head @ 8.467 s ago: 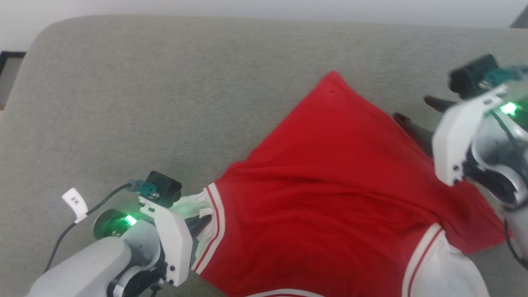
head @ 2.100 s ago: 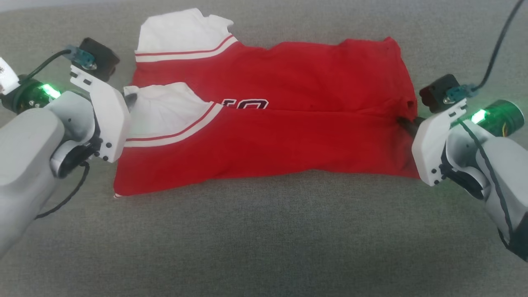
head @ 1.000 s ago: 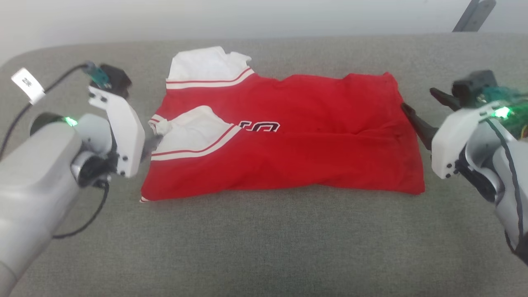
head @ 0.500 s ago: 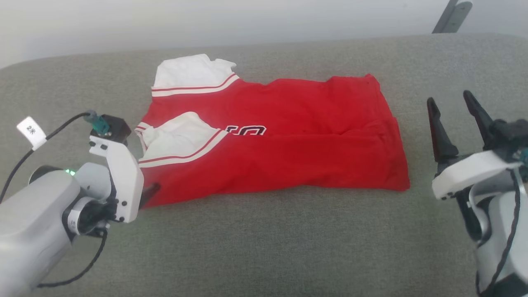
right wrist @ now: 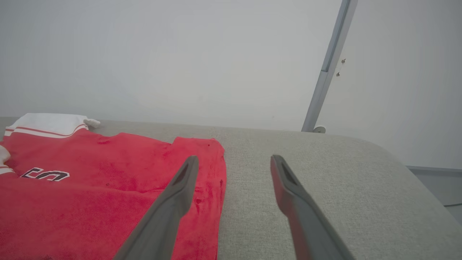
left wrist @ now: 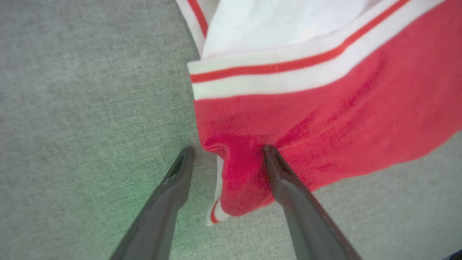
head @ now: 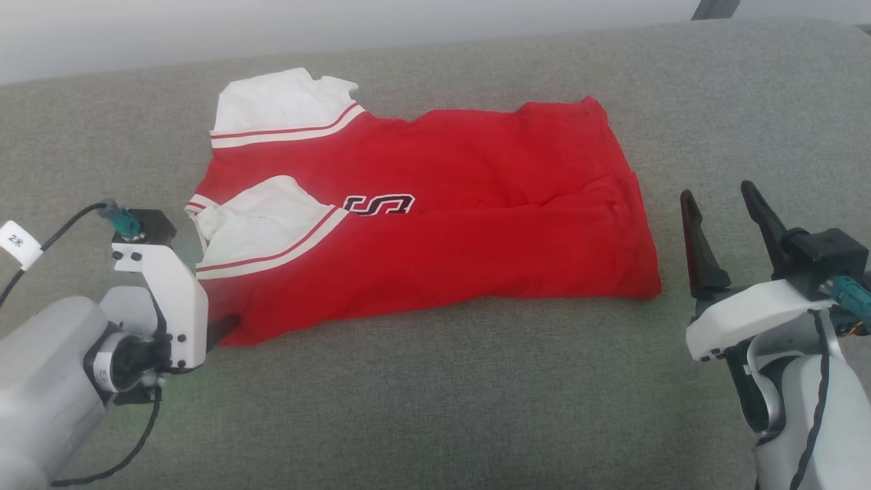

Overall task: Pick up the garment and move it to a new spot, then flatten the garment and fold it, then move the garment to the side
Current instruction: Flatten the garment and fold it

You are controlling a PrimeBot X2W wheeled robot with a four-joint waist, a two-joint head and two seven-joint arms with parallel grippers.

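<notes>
Red jersey T-shirt [head: 442, 231] with white sleeves now lies folded and released — right gripper [head: 714, 189] withdrawn, jaws apart; left gripper [left wrist: 227, 148] spread astride the near corner — next fold pending.

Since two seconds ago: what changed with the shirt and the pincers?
The right pincer pulled back from the right edge of the shirt and now stands clear of it, open, fingers pointing up. The left pincer came down to the near left corner, open, straddling it with one finger against the cloth. The shirt stayed folded in half on the grey cushion.
</notes>
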